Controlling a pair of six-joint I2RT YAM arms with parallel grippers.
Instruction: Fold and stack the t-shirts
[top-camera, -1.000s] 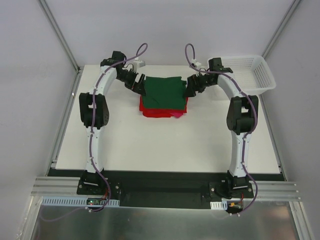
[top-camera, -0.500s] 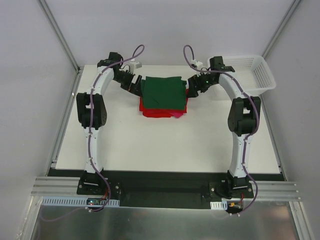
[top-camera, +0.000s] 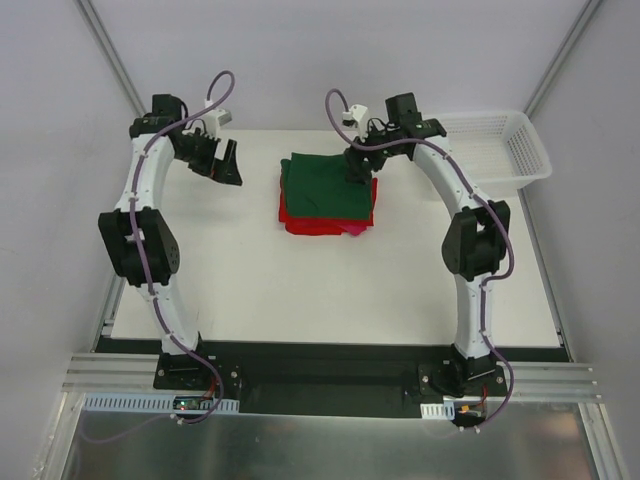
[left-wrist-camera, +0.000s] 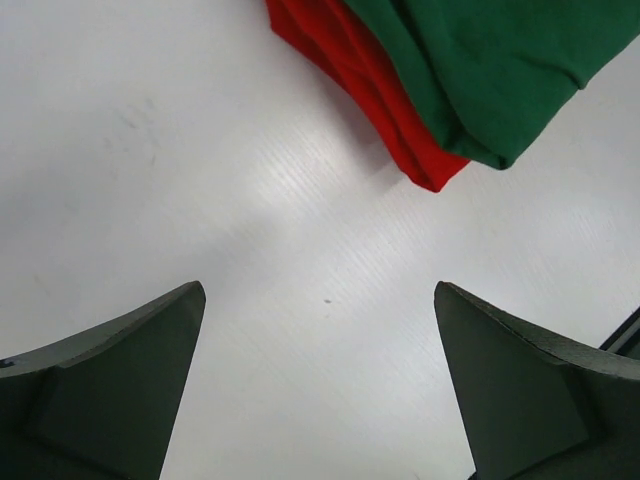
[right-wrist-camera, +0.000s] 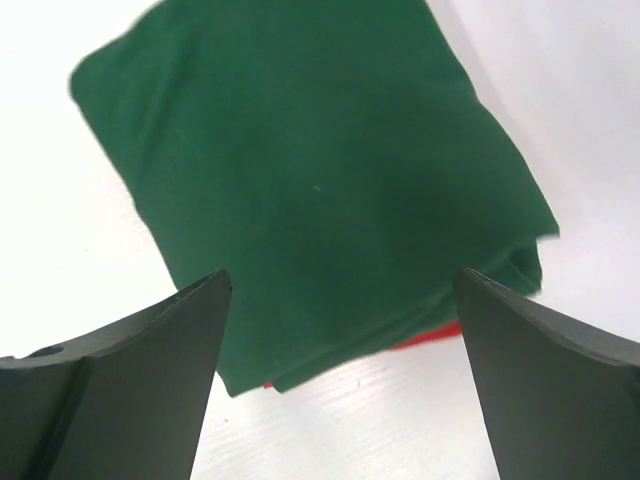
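Folded dark green cloth t-shirt (top-camera: 326, 186) lies on the folded bright red cloth t-shirt (top-camera: 318, 226), far centre of the white table (top-camera: 330, 290). Red shows along the near and left edges.

Left gripper (left-wrist-camera: 318, 290): released, empty, over bare table, apart from the stack.

Right gripper (right-wrist-camera: 342, 275): released, empty, above the green.

Judgement: stack appears complete. Keep any squaring touch light, jaws clear of the folds, and lift straight up.

The folded dark green cloth t-shirt (top-camera: 326, 184) is stacked on the folded bright red cloth t-shirt (top-camera: 322, 222), whose edges are left showing.
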